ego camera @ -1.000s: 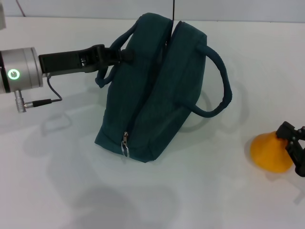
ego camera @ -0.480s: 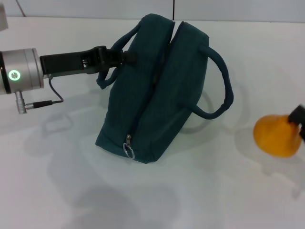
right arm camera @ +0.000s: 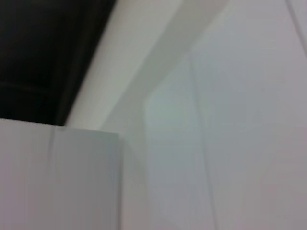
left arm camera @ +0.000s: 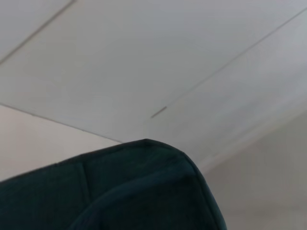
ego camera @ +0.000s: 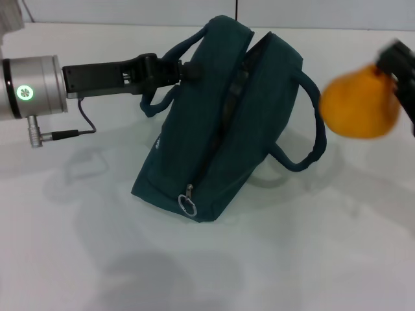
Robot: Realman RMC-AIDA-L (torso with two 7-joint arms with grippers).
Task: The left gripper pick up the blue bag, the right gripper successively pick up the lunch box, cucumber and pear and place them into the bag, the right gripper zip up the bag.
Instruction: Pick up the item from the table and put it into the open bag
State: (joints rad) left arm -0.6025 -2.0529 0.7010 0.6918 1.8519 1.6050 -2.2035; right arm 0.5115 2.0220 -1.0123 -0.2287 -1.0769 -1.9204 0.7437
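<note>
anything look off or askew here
The bag leans instead of standing square: the left gripper holds one side, tipping its top away from that arm. Its zipper is only partly open. The right gripper holds the pear in the air beside it.

Bright even light; pear (ego camera: 360,110) motion-blurred, soft shadows

The blue bag (ego camera: 224,123) stands tilted on the middle of the surface (ego camera: 97,259), its zipper end toward the front edge. The left hand (ego camera: 185,70) is at the bag's upper left side, toward the back edge. The pear (ego camera: 360,102) is in the right hand (ego camera: 399,68), above the surface, just right of the bag.
</note>
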